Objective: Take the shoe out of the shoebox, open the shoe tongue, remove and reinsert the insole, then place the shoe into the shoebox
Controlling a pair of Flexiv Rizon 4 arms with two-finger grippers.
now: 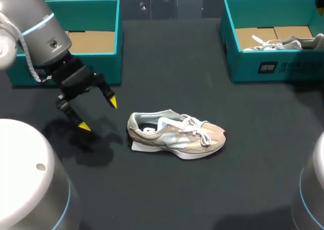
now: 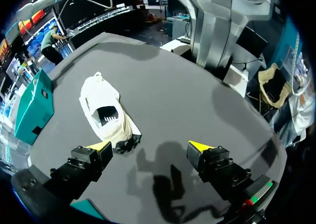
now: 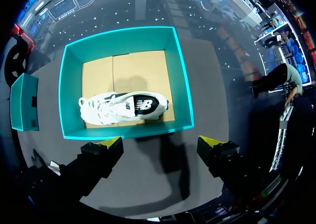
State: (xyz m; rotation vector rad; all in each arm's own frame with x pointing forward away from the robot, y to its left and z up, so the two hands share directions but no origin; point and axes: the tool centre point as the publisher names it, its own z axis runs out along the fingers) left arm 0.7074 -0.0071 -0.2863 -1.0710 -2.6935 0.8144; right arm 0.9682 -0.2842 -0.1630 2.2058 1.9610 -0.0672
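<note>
At the sneaker's (image 1: pixel 174 135) nine o'clock, your left gripper (image 1: pixel 98 114) is hanging wide open, holding nothing; your right gripper (image 3: pixel 160 142) is hovering open, empty, above the teal shoebox (image 3: pixel 126 131).

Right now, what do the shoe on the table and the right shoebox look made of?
Shoe on the table: likely a suede and mesh upper, going by the matte beige-grey panels. Right shoebox: probably cardboard, with teal matte walls and a bare brown floor with a seam.
</note>
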